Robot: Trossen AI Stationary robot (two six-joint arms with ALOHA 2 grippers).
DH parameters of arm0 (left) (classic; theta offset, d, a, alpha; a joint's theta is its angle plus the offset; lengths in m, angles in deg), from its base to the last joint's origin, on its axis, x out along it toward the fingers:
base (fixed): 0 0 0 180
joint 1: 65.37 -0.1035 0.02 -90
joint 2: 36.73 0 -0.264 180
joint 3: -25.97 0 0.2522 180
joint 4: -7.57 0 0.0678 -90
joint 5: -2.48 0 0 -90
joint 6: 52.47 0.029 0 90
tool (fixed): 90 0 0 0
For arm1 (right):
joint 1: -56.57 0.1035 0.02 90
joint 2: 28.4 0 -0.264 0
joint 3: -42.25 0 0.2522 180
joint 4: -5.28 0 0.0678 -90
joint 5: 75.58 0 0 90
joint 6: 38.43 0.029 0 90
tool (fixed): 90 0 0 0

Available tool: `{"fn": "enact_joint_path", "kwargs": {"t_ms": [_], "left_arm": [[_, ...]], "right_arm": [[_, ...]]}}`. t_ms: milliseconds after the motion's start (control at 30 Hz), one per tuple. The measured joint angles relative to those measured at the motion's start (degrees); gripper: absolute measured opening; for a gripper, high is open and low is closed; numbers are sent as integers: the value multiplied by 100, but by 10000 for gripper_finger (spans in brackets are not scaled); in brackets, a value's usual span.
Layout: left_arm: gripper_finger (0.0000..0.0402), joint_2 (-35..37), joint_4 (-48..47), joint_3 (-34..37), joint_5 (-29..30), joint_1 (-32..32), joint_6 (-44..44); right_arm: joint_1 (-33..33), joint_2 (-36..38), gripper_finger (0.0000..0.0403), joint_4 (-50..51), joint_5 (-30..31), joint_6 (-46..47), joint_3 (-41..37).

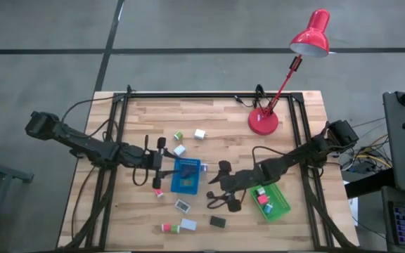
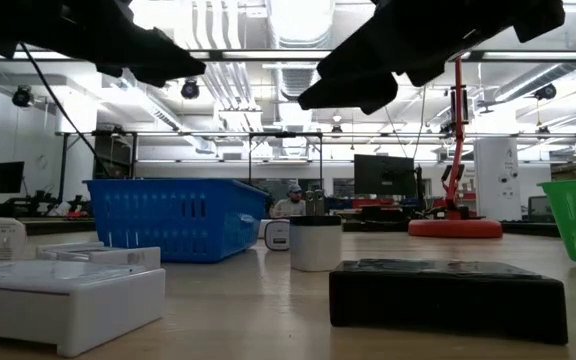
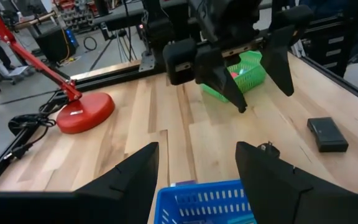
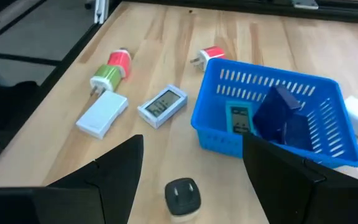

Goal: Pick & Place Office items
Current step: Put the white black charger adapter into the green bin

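Where scattered on wood, office items (image 1: 181, 205), tiny white, red, green, black blocks

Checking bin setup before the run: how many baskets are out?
2. The blue basket sits near the middle of the table. The green basket is to its right, closer to the table's right edge. No others visible in any view.

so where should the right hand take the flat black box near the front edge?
Probably from straight above, fingers across its short width. The black box lies flat and low on the table, with bare wood all round it, so the long sides are free. The right hand stands open nearby.
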Motion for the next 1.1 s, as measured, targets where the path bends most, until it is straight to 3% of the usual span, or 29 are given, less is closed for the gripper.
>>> {"fn": "enact_joint_path", "kwargs": {"t_ms": [233,567,833,1100], "left_arm": [[220,0,-22,-2,-17,13,29],[220,0,-48,-2,-35,13,72],[220,0,-51,-2,-35,13,107],[220,88,-56,-2,-11,13,247]], "right_arm": [[-2,0,275,499,-139,746,0],[-4,-20,343,2141,-201,966,638],[-15,-124,361,2145,-308,1035,771],[-15,-845,361,2228,-342,984,1133]]}}
